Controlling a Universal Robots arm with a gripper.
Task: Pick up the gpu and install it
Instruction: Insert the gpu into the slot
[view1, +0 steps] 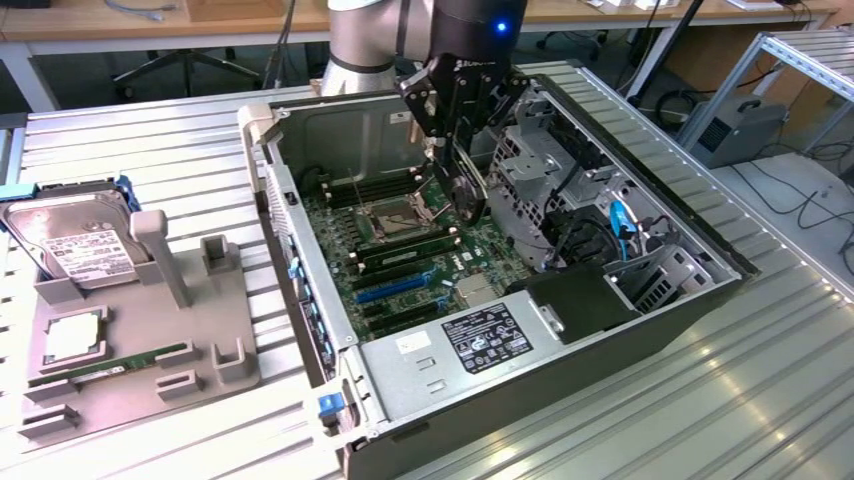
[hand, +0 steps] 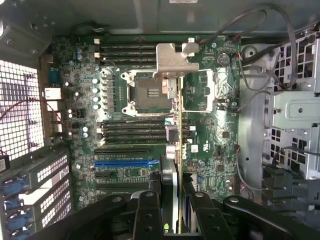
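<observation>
Gripper (view1: 458, 150) over the open case (view1: 310, 300), jaws closed on the gpu (view1: 465, 192), one finger on each flat face. Card hangs edge-down from the fingers, upright, above the motherboard (view1: 400, 262).

Exterior view: gpu sits between the CPU socket (view1: 396, 215) and the drive cage (view1: 534, 170), just beside the socket on the exterior view's right. Cannot tell whether its lower edge touches the board. Blue slot (view1: 394, 287) lies nearer the camera, apart from the card, nothing in it.

Wrist view: gripper (hand: 174, 212) with both black fingers (hand: 147, 210) flanking the card. gpu (hand: 179, 125) seen edge-on as a thin line running past the socket (hand: 150, 95). Silver bracket (hand: 172, 60) at the card's far end from the fingers. Blue slot (hand: 125, 162) off to one side of the card, not under it.

Outside the case, on the exterior view's left: grey holder (view1: 180, 330) on the table. Hard drive (view1: 74, 245) stands tilted at the holder's far end. RAM stick (view1: 114, 365) stands on its long edge in slots near its front.
</observation>
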